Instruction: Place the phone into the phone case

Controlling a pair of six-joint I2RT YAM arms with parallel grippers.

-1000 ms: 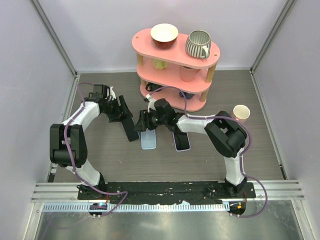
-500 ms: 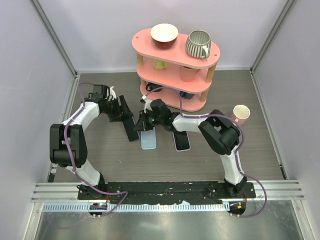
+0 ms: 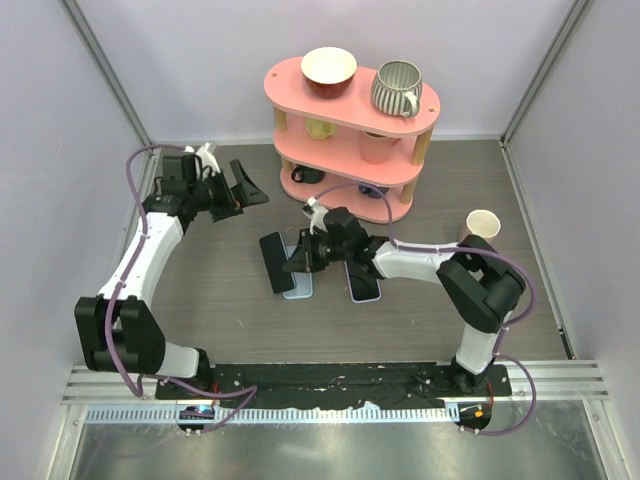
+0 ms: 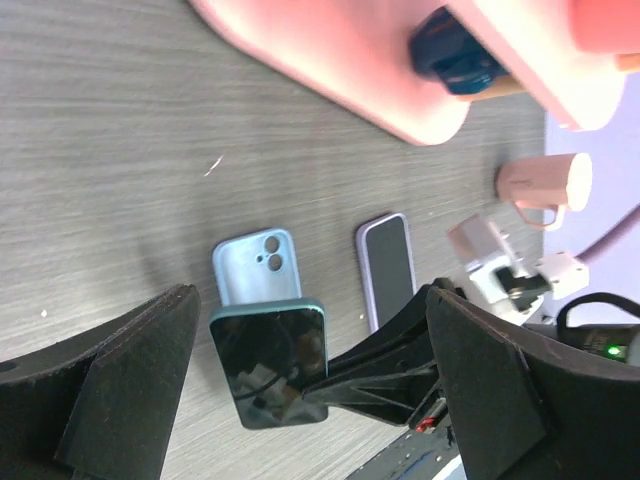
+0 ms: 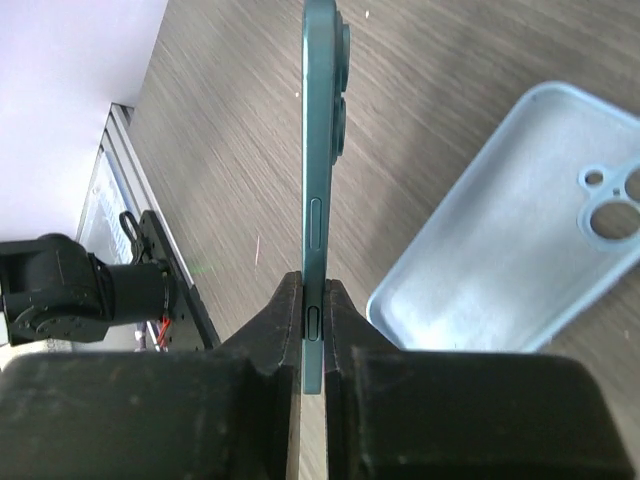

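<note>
Dark green glass and metal stand on edge as the right gripper (image 5: 314,330) pinches the phone (image 5: 320,180) across its thickness, jaws closed tight on the end nearest the wrist camera. The phone hangs just beside the pale blue phone case (image 5: 500,250), which lies open side up on the grey wood-grain table (image 3: 220,310). Whether the phone's lower edge touches the table cannot be told.

The task appears about half done: the phone is in hand and brought alongside the case, but is not yet seated in it. What seems left is to lay the phone flat, line it up over the case and press it home.

From overhead, the phone's long axis runs roughly from the far side of the table to the near side, a little slanted, close to parallel with the case. Its camera bump sits at the end away from the right gripper and faces the case; its dark screen faces the left arm. The case's camera cutout lies toward the pink shelf (image 3: 355,95), so the two camera ends look to point broadly the same way.

The left gripper (image 3: 248,186) is raised well apart from both, its fingers (image 4: 110,400) spread wide and holding nothing. A second phone (image 3: 363,284), in a purple case, lies near the blue case.
</note>
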